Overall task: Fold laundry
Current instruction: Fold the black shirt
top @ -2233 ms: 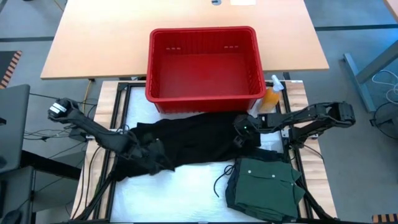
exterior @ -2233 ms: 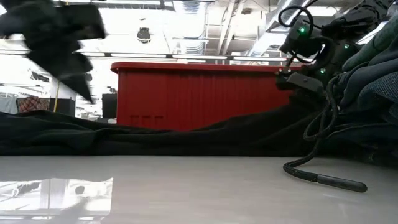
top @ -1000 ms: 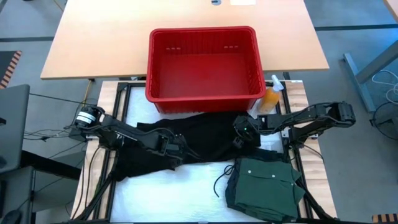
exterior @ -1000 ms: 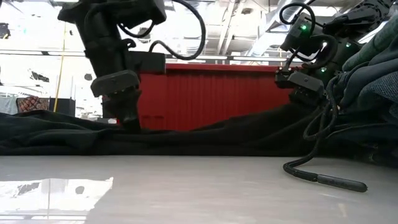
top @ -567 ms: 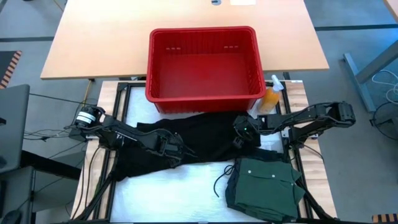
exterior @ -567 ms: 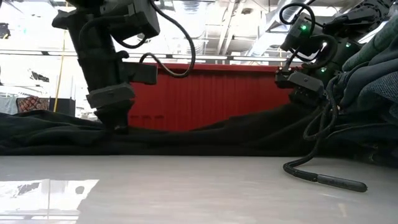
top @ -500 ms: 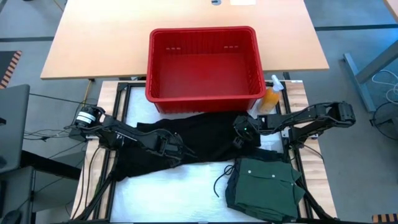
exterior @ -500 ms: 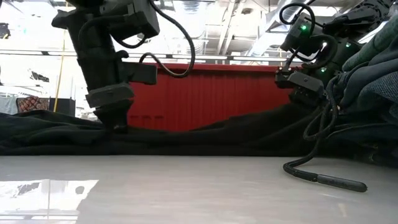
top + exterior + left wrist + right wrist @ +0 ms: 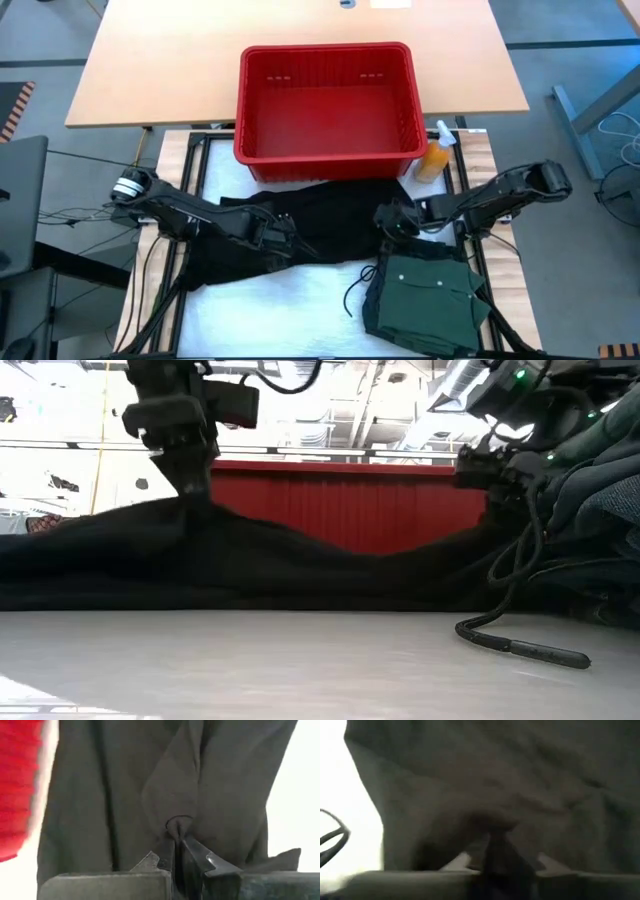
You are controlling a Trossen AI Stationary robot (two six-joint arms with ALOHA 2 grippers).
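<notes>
A black garment (image 9: 320, 225) lies spread on the white table in front of the red basket, with one part raised into a peak (image 9: 190, 520). My left gripper (image 9: 283, 232) is shut on that peak, seen also in the left wrist view (image 9: 176, 840). My right gripper (image 9: 390, 220) is down on the garment's right end, with dark cloth bunched between its fingers (image 9: 492, 837). A folded green buttoned shirt (image 9: 425, 295) rests flat at the near right. My left gripper pinches a small gathered fold of the black garment (image 9: 177, 825) between its two fingertips, coming steeply from above. The cloth rises to the fingers in a tent (image 9: 185, 510), while the rest lies on the table. My right gripper has a bunch of the garment's right end (image 9: 490, 820) between its fingers, slanting down from the right. The view is blurred, so I cannot tell layers or edge.
The red plastic basket (image 9: 328, 100) stands just beyond the garment. An orange spray bottle (image 9: 435, 158) stands at its right corner. A dark drawstring (image 9: 520, 648) curls on the table beside the green shirt. White table surface (image 9: 300, 300) lies free at the near middle.
My left gripper has taken hold of the black garment and gone up, drawing the cloth under it into a peak while the rest has stayed flat. My right gripper has swung a little toward the table's near edge, over the garment's right end.
</notes>
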